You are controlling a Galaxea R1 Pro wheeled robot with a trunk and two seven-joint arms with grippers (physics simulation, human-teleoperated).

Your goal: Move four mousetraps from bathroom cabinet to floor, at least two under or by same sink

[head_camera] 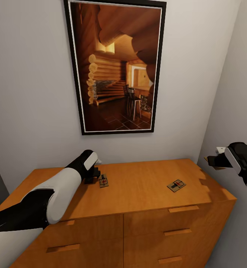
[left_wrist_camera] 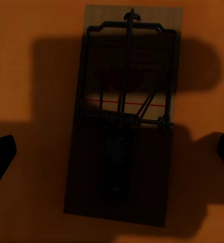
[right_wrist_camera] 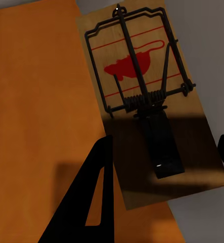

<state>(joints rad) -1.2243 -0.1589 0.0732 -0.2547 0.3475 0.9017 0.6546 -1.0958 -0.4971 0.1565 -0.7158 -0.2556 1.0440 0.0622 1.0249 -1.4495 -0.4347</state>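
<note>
left pincer [head_camera: 93,178] wide over a trap [head_camera: 103,181] near the cabinet's [head_camera: 138,193] back edge — lower straight, close evenly; right pincer [head_camera: 212,160] holds a trap [right_wrist_camera: 147,101].

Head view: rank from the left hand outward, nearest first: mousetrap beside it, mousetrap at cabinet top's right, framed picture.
1. Mousetrap just right of the left hand, on the cabinet top.
2. Second mousetrap, farther right on the same top.
3. Framed picture, up on the wall behind.
</note>
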